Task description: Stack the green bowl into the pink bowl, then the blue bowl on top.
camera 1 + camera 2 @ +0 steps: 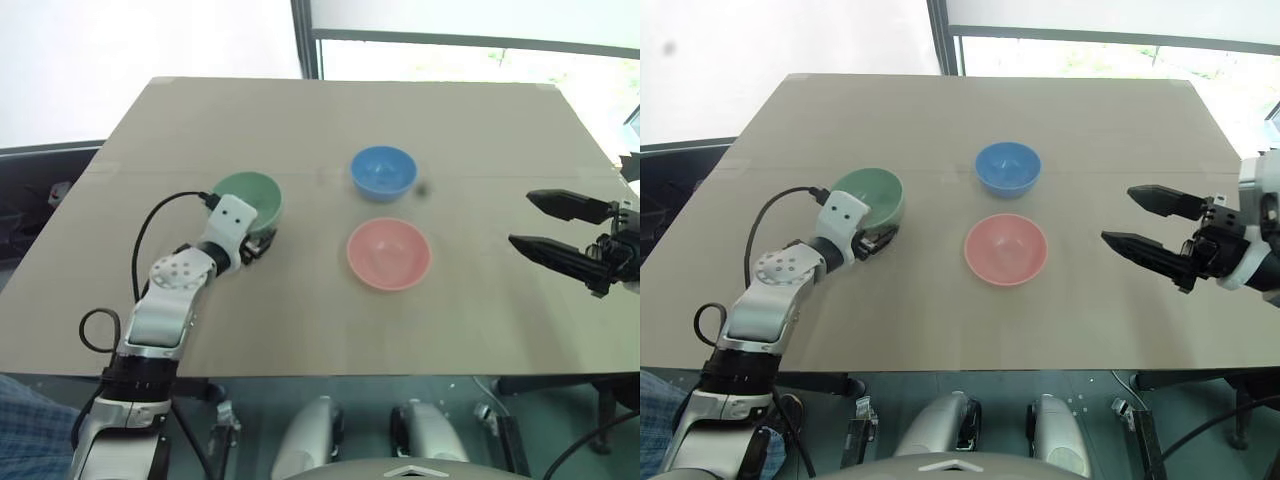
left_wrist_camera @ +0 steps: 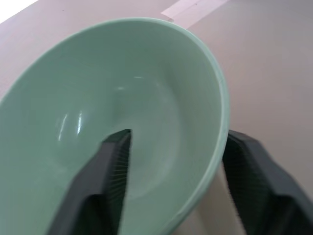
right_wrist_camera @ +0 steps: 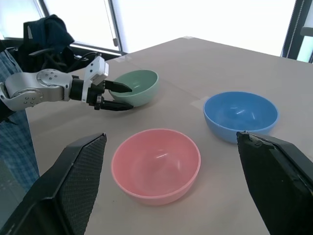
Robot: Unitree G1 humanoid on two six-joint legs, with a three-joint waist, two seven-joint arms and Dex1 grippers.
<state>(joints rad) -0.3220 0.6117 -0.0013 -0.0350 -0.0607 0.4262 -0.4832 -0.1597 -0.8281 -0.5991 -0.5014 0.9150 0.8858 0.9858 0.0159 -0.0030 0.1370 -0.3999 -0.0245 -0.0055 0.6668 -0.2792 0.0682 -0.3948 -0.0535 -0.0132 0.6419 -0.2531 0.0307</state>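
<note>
The pale green bowl (image 1: pixel 250 195) stands upright at the left of the table. My left gripper (image 1: pixel 262 243) straddles its near rim: in the left wrist view one finger (image 2: pixel 110 166) is inside the bowl (image 2: pixel 122 88) and the other (image 2: pixel 249 166) outside, with a gap still visible between the inner finger and the wall. The pink bowl (image 1: pixel 389 253) sits mid-table, and the blue bowl (image 1: pixel 383 171) just behind it; both are empty. My right gripper (image 1: pixel 521 218) hovers open to the right of the pink bowl, holding nothing.
The bowls rest on a tan table (image 1: pixel 300 120) whose near edge runs below my arms. A window frame (image 1: pixel 305 40) rises behind the far edge. Dark clothing (image 3: pixel 49 29) hangs beyond the table's left side.
</note>
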